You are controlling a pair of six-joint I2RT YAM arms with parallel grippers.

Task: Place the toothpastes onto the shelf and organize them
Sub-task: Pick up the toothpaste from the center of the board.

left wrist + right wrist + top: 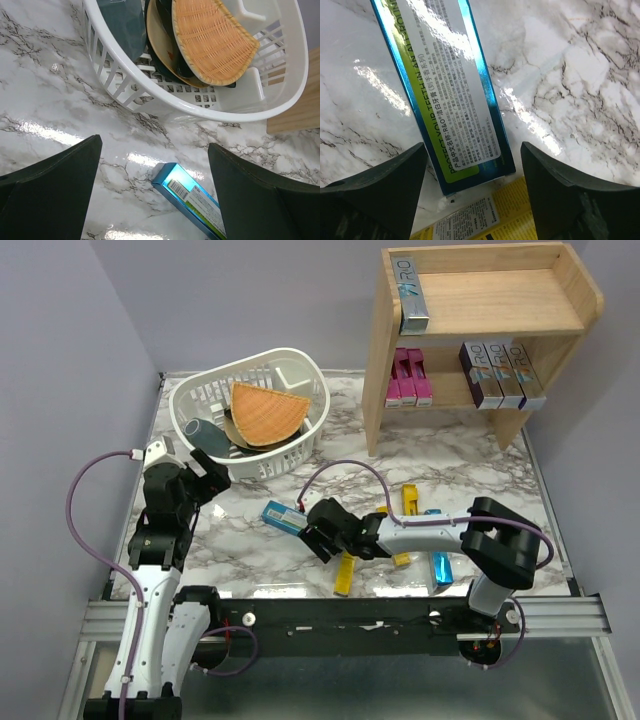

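Right fingers [375, 200] spread wide; end of glossy blue-silver toothpaste carton [450, 95] between them, flat on marble bench [570, 75]. Left fingers [50, 190] wide, empty.

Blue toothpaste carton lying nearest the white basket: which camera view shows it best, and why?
The right wrist view: the blue toothpaste carton appears close up, its printed label readable. The top external view shows the carton small and partly hidden by the right gripper; the left wrist view catches only its barcode end.

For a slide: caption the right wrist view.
Open jaws framing a blue toothpaste carton on the marble table, yellow carton nearby.
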